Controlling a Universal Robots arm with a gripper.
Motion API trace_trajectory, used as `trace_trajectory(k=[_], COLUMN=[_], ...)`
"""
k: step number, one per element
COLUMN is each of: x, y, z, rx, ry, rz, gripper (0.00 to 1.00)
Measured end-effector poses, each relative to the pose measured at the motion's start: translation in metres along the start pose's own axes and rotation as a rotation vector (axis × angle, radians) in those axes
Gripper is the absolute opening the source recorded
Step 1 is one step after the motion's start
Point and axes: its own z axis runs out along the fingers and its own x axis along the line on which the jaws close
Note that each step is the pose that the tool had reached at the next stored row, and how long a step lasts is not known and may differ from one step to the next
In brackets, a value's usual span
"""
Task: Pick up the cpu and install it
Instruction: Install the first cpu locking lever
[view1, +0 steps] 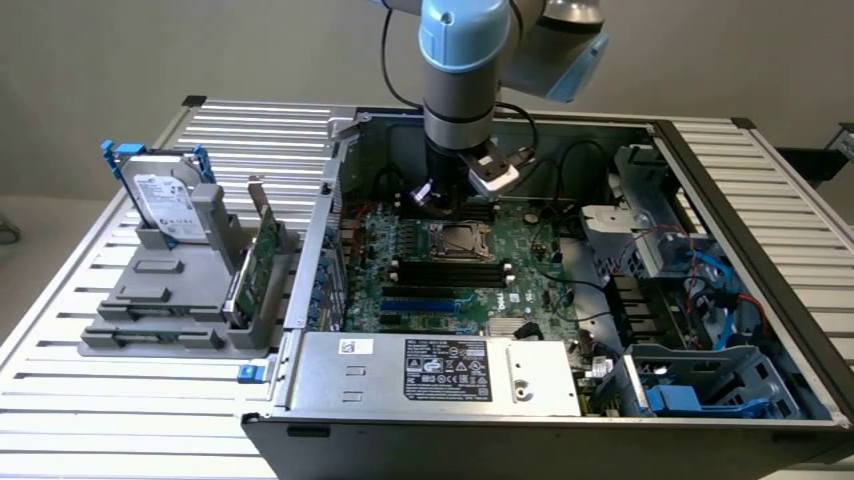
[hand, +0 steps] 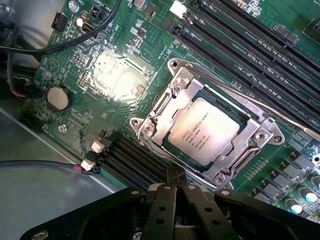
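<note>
Hovering: hand (hand: 176, 175) pinched together, empty | cpu (hand: 202, 131) seated in socket frame (hand: 170, 100) | memory slots (hand: 250, 60) beside

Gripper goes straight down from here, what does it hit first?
Probably the edge of the metal socket frame beside the black slots, not the cpu seated inside it. The shut gripper lines up with that edge in the wrist view. Depth is unclear, so maybe the slots.

- You can read some of the print on the cpu (hand: 204, 131); its edges lie under the socket frame (hand: 165, 105).
- Glare whites out a patch of the motherboard (hand: 125, 45) beside the socket.
- The picture's edge cuts off the base of the jaws.
- The arm (view1: 461, 90) runs off the exterior view's top edge.
</note>
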Motion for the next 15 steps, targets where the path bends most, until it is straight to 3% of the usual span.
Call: trace_trajectory(k=[15], x=[0.0022], y=[0.0018], z=[0.0012], rx=[0.0], ry=[-0.0001], rz=[0.0], gripper=[0.11])
